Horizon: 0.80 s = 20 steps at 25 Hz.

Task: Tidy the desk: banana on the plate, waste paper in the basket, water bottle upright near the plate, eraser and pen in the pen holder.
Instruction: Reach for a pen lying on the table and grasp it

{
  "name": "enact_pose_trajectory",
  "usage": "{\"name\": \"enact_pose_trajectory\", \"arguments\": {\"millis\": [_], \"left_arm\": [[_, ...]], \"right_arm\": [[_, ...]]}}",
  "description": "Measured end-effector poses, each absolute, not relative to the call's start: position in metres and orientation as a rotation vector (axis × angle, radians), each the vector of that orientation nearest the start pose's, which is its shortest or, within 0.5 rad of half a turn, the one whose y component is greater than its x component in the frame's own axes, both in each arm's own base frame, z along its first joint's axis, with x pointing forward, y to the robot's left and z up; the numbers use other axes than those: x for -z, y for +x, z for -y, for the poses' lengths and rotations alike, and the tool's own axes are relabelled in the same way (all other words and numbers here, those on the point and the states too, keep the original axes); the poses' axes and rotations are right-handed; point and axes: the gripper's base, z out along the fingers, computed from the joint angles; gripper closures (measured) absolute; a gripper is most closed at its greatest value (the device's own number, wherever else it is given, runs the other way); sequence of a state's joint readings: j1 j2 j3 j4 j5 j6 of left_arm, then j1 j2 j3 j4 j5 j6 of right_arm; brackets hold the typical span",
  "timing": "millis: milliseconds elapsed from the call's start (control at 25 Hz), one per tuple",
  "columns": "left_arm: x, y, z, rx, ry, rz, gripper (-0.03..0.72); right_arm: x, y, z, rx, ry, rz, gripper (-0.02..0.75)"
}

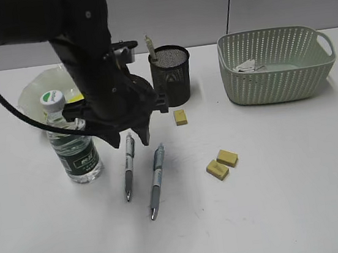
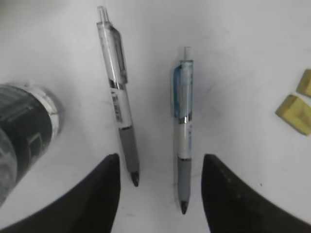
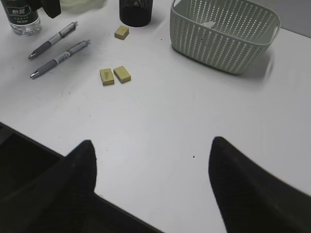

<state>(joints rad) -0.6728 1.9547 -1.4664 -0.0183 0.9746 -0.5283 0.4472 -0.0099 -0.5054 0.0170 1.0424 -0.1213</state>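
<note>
Three containers are seen on the desk point(image 1: 277, 199): the plate point(image 1: 35, 90) at 10 o'clock, mostly hidden by the arm, with something yellow in it; the pen holder point(image 1: 171, 75) at 12, a pale item poking out; the basket point(image 1: 277, 64) at 2, holding the waste paper point(image 1: 247, 65). The water bottle point(image 1: 72, 141) stands upright at the plate's 6 o'clock. The left wrist view shows the left gripper point(image 2: 160, 194) spread empty, two pens point(image 2: 118, 92) at its 12. The right gripper point(image 3: 153, 189) is seen open, nothing held, three erasers point(image 3: 115, 75) at its 11.

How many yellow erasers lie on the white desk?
3: one small yellow block eraser beside the black wire-mesh pen holder, two lying together right of the pens. The arm may hide others.
</note>
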Motion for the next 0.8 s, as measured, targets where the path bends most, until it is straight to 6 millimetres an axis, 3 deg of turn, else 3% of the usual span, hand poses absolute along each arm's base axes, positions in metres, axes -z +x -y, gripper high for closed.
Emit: {"name": "enact_pose_trajectory", "arguments": {"millis": [320,600,800], "left_arm": [[-0.172,0.332,0.255,0.055,0.194,-3.059,0.286],[-0.143,0.337,0.253,-0.027,0.189,-3.122,0.286],[-0.133,0.340,0.254,-0.012,0.179,-3.120,0.290]], "right_arm": [[-0.280,-0.006,0.002,-0.228,-0.567,-1.937,0.172],[-0.280,-0.006,0.002,-0.228,-0.567,-1.937,0.172],[-0.280,-0.006,0.002,-0.228,-0.567,-1.937,0.172]]}}
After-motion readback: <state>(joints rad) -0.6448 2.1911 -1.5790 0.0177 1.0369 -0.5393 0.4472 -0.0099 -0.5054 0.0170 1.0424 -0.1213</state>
